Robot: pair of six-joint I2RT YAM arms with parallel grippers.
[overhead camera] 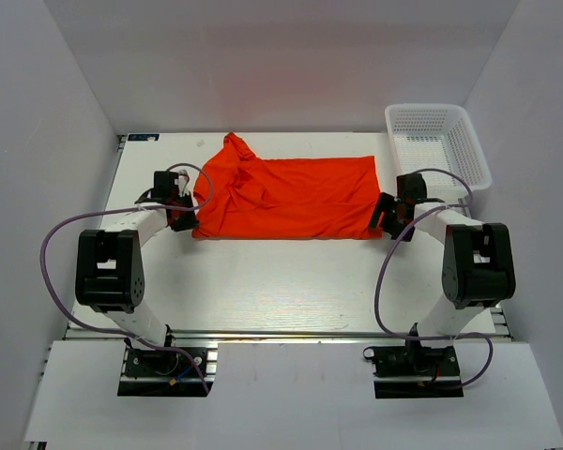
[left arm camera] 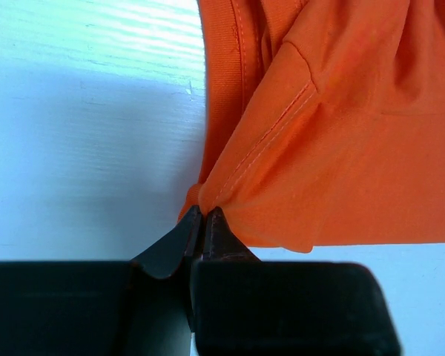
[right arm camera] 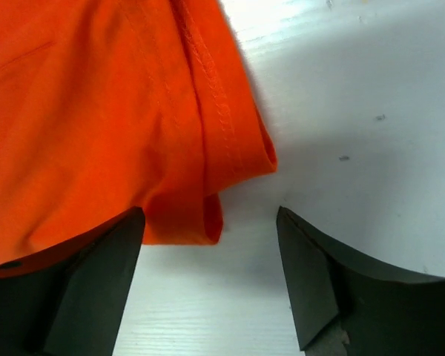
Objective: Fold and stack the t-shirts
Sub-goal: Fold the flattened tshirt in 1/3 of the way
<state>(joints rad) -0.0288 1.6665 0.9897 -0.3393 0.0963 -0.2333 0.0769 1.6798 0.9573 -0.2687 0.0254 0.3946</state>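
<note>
Orange-red t-shirt [overhead camera: 291,197] lies rumpled across the counter's [overhead camera: 281,281] far half. Left claw [left arm camera: 202,215] is pinched tight on its near-left corner, while right claw [right arm camera: 209,215] gapes wide at the near-right corner.

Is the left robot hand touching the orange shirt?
Touching. The left wrist view shows the left gripper with its jaws shut on a pinched corner of the t-shirt, the fabric bunching right at the tips.
</note>
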